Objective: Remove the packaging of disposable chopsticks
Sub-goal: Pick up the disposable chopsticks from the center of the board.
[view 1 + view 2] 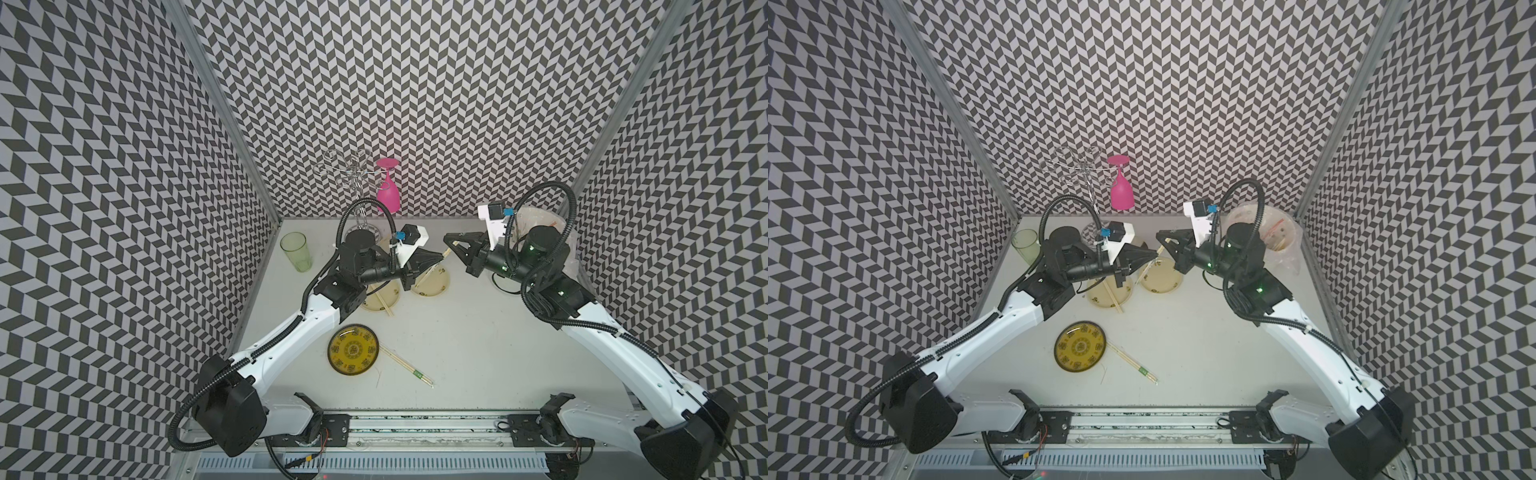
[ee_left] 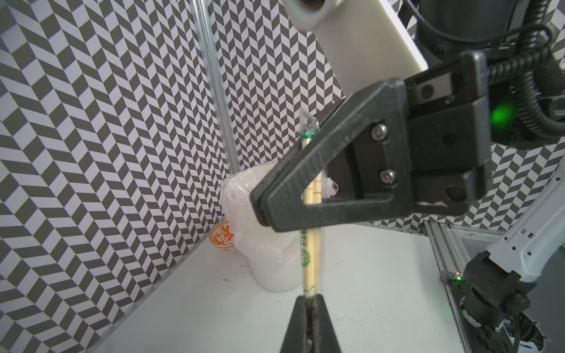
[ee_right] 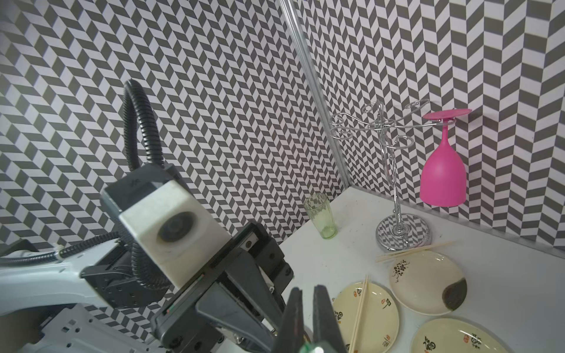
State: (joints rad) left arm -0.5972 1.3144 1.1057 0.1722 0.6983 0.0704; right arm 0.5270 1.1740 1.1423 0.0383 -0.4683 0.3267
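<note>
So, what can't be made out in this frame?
- Left wrist view: left gripper is cut by the frame edge, so its hold on the green-banded clear plastic sleeve is unclear.
- Same view: right gripper covers the sleeve's middle. Whether it also pinches the pale wooden chopsticks is hidden.
- In a top view: white bag-lined bin, contents partly behind the right arm.

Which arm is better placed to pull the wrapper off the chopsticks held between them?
Right, probably: the right gripper is shut across the wrapped chopsticks near the packaging's loose end; the left gripper sits at the far end.
</note>
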